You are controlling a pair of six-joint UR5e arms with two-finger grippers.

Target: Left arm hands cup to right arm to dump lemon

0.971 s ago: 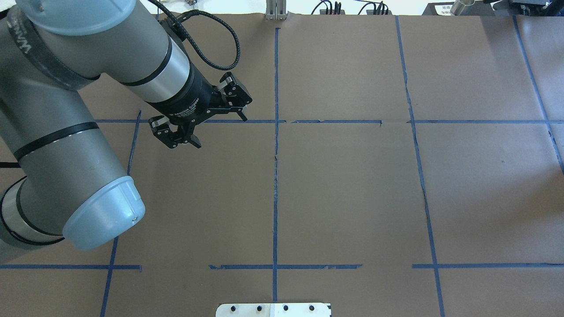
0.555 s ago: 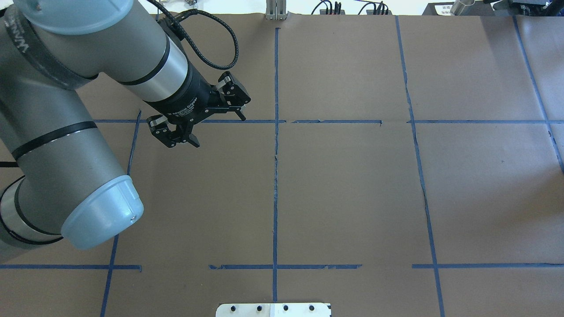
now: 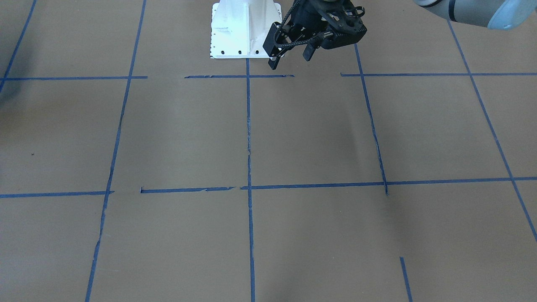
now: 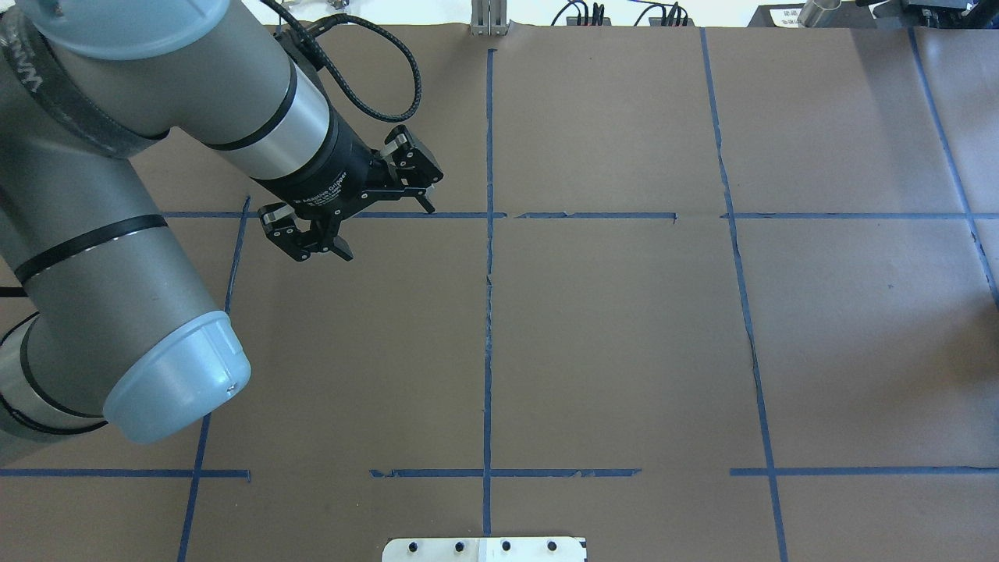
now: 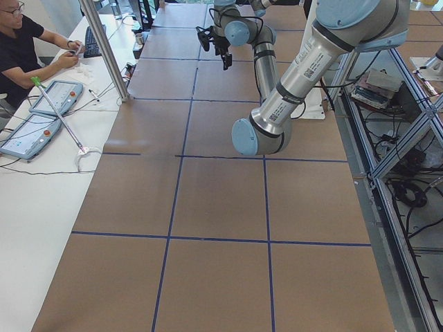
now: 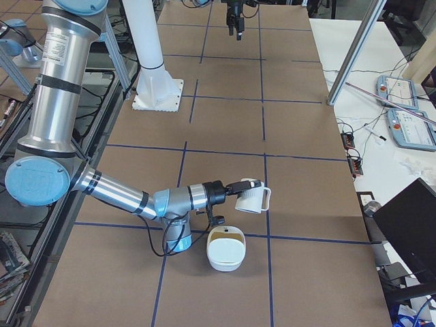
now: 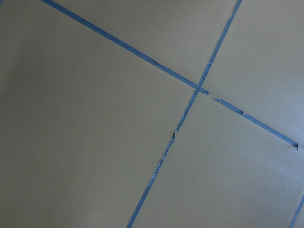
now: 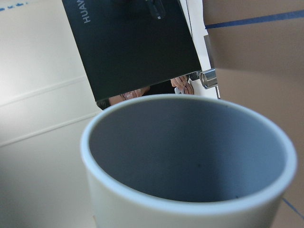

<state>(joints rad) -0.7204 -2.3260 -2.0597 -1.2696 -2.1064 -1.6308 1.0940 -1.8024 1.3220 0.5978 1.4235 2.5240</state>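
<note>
The handover looks finished. The grey tubular right arm [image 6: 116, 194] carries the small white cup [image 6: 253, 197] at its tip, tipped sideways near a white rounded bowl [image 6: 225, 248]. The right gripper [image 6: 238, 186] is clamped on it. The cup's grey inside shows no lemon, so the dumping seems done. The bulky black left gripper [image 4: 386, 230] hangs spread and bare over the brown paper table [image 4: 624, 351], which is gridded with blue tape [image 4: 488, 312]. A person [image 5: 28, 41] sits at a side desk.

White cup [image 6: 251, 198], grey inside; brown table [image 4: 624, 351], blue tape [image 4: 488, 375].
</note>
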